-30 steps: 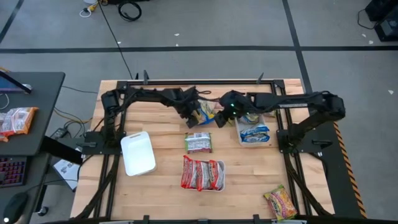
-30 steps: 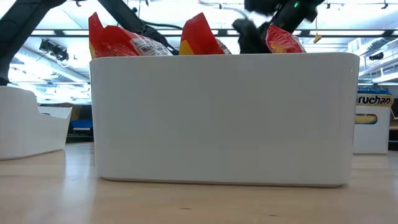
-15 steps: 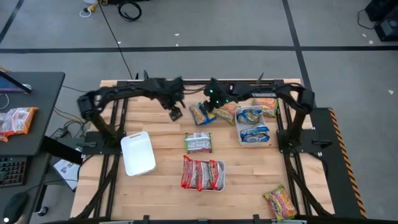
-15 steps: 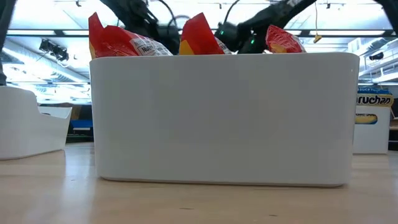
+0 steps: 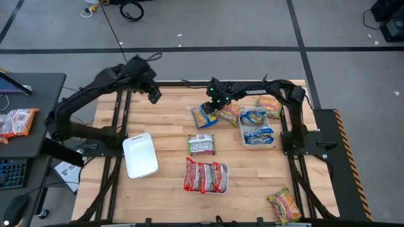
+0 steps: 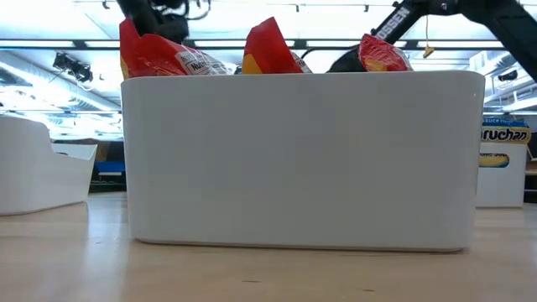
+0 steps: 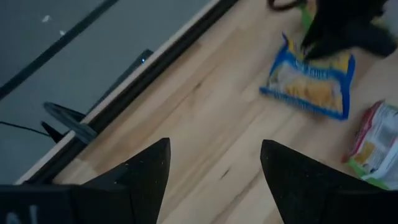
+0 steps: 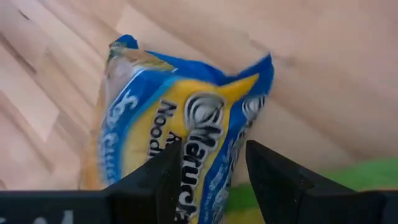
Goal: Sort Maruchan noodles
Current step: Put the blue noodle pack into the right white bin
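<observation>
Your right end effector [image 5: 211,104] sits over the far middle of the counter [image 5: 167,135], right above the blue-and-yellow packet [image 5: 204,116] that lies flat on the wood. In the right wrist view that same blue-and-yellow packet [image 8: 180,130] fills the frame at the fingers [image 8: 149,180], which stand apart with a clear gap; the packet is between them, but the end effector is still open and not gripping.

Your left end effector [image 5: 153,94] hangs at the far left edge of the counter, well apart from the packets. The left wrist view shows its fingers [image 7: 146,174] spread wide over bare wood, open and empty.

Packet positions, high view:
- Yellow-orange-green packet [image 5: 231,113] just beside the blue one, toward the right.
- Two blue packets [image 5: 255,126] lie in a white tray [image 5: 242,140] on the right side.
- Another yellow-orange packet [image 5: 270,104] just beyond that tray, near the far right corner.
- Red-and-silver packet [image 5: 201,144] alone at mid-counter.
- Several red packets [image 5: 205,175] stand in a tray [image 5: 225,189] nearer the front; the low view shows their tops above its white wall.
- One yellow-orange-green packet [image 5: 284,205] near the front right corner.
- An empty white tray [image 5: 140,154] on the left.
</observation>
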You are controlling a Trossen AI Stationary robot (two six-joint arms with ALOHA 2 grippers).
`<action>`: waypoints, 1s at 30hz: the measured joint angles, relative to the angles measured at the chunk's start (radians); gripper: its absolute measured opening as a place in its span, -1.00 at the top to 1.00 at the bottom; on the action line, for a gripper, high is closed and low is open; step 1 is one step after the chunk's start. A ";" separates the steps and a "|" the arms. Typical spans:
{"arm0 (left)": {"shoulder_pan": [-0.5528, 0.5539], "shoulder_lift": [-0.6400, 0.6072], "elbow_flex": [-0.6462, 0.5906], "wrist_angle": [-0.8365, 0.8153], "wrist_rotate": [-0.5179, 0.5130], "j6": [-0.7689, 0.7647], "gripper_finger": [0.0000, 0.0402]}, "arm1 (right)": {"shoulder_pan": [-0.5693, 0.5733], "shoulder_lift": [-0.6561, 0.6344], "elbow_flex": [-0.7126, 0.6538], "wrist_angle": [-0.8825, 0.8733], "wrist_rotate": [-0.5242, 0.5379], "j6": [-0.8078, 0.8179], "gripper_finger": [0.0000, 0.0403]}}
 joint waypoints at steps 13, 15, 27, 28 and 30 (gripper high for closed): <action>-0.032 -0.130 0.000 0.026 0.002 -0.117 -0.26 | 0.029 0.052 0.000 0.039 -0.006 -0.055 0.55; -0.046 -0.130 0.000 0.046 0.000 -0.124 -0.26 | 0.026 0.042 -0.002 0.041 -0.006 -0.092 0.80; -0.218 -0.128 0.000 0.251 0.016 -0.170 -0.26 | 0.075 -0.304 -0.003 0.008 0.053 -0.466 0.95; -0.230 -0.128 0.000 0.266 0.007 -0.175 -0.26 | 0.084 -0.351 -0.003 -0.010 0.050 -0.509 0.95; -0.257 -0.117 0.000 0.293 -0.018 -0.202 -0.26 | 0.107 -0.446 -0.003 -0.069 0.034 -0.599 0.95</action>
